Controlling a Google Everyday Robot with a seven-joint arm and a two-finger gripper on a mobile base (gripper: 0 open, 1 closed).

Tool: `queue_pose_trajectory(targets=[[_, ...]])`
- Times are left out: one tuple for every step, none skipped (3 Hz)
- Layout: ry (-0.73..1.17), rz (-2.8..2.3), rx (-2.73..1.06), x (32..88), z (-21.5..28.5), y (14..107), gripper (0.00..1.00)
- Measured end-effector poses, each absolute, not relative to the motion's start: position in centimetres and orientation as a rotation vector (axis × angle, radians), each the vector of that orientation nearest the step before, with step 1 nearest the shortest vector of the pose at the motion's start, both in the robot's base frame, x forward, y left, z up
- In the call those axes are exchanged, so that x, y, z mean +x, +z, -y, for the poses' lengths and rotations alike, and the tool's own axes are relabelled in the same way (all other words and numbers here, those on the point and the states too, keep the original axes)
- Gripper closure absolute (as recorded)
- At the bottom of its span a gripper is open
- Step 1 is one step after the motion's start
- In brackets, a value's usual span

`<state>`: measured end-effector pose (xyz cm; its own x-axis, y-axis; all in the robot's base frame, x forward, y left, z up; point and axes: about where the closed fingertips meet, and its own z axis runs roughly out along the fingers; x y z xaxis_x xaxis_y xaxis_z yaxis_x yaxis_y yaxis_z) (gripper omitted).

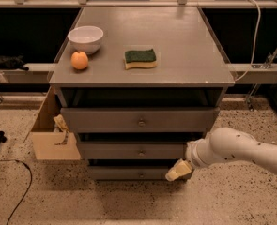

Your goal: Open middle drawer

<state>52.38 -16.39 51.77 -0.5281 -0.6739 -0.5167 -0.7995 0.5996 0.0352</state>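
A grey cabinet holds three drawers. The middle drawer (128, 151) has a flat grey front with a small round knob (141, 152) at its centre. It sits between the top drawer (138, 120) and the bottom drawer (128, 173). My gripper (177, 171) is on a white arm that comes in from the right. It hangs low in front of the right part of the bottom drawer, below and to the right of the middle knob. It touches no knob.
On the cabinet top (185, 55) stand a white bowl (86, 38), an orange (80, 60) and a green and yellow sponge (140, 58). An open cardboard box (51, 135) stands on the floor at the cabinet's left. A black cable (13, 186) lies on the floor at the left.
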Motion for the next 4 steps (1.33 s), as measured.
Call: queue_pose_trajectory(targets=[[0.373,-2.349,-1.209,52.3,15.1,51.2,0.0],[0.366,-2.347,-1.229,53.0,14.2,50.4,0.0],[0.308,-2.357,-1.266,55.0,13.1,48.7,0.0],[0.313,-2.358,-1.277,55.1,13.3,48.2,0.0]])
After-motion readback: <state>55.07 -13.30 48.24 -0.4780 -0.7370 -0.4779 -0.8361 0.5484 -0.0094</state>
